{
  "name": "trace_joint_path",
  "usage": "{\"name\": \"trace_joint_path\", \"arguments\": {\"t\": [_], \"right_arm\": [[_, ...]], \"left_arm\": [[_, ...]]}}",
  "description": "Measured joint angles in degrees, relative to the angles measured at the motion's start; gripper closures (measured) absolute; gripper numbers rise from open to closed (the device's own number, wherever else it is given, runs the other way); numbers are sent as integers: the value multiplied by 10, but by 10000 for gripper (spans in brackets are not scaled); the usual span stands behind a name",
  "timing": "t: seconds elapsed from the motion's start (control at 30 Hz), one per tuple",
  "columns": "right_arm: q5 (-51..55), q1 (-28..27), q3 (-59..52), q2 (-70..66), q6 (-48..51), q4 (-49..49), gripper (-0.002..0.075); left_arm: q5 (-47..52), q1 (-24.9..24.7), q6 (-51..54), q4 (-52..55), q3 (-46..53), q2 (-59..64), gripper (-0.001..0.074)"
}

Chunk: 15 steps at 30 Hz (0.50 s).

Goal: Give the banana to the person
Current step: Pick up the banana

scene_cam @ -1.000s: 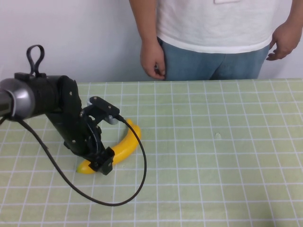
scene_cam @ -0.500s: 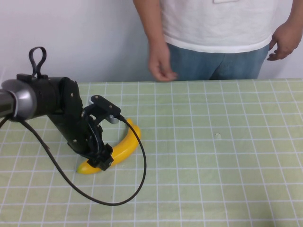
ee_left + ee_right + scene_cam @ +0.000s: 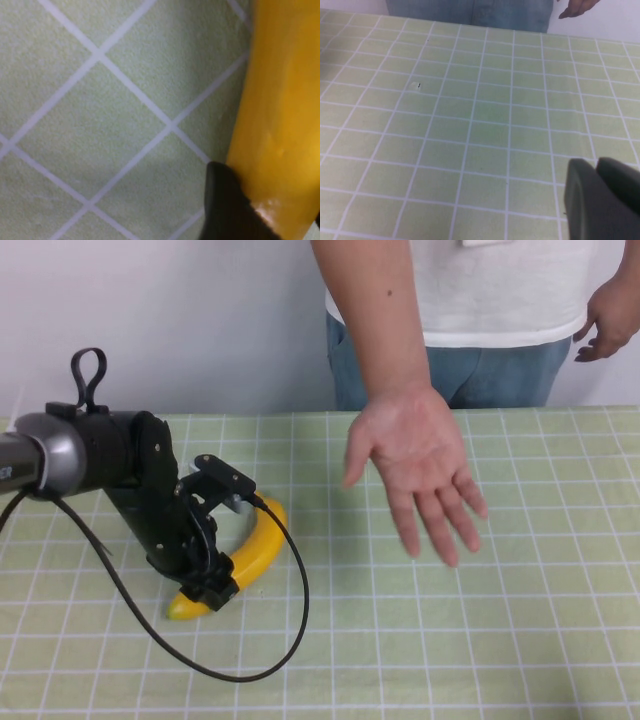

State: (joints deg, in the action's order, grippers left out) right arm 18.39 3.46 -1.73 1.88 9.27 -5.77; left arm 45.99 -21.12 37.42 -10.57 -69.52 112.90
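Note:
The yellow banana [image 3: 254, 546] lies on the green checked cloth at the left. My left gripper [image 3: 212, 587] is down over its near half, with the jaws closed on its sides. In the left wrist view the banana [image 3: 280, 110] fills one side and a black finger [image 3: 225, 210] presses against it, my left gripper [image 3: 272, 217] straddling it. The person [image 3: 500, 300] stands behind the table in a white t-shirt and jeans and holds an open palm [image 3: 415, 455] out over the middle of the table. My right gripper [image 3: 596, 170] is shut and empty above bare cloth.
The left arm's black cable [image 3: 290, 630] loops over the cloth in front of the banana. The table's far edge [image 3: 250, 412] meets a white wall. The person's other hand [image 3: 608, 315] hangs at the far right.
The person's arm has swung forward from their side, and the open palm now reaches over the table. My left gripper has closed in on the banana, which shifted slightly.

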Motion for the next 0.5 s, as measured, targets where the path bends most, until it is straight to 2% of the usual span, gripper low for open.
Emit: {"name": "trace_joint_path", "arguments": {"t": [0.03, 0.27, 0.5], "right_arm": [[0, 0, 0, 0, 0, 0, 733], [0, 0, 0, 0, 0, 0, 733], [0, 0, 0, 0, 0, 0, 733]], "left_arm": [[2, 0, 0, 0, 0, 0, 446], [40, 0, -1, 19, -20, -2, 448], [116, -1, -19, 55, -106, -45, 449]]}}
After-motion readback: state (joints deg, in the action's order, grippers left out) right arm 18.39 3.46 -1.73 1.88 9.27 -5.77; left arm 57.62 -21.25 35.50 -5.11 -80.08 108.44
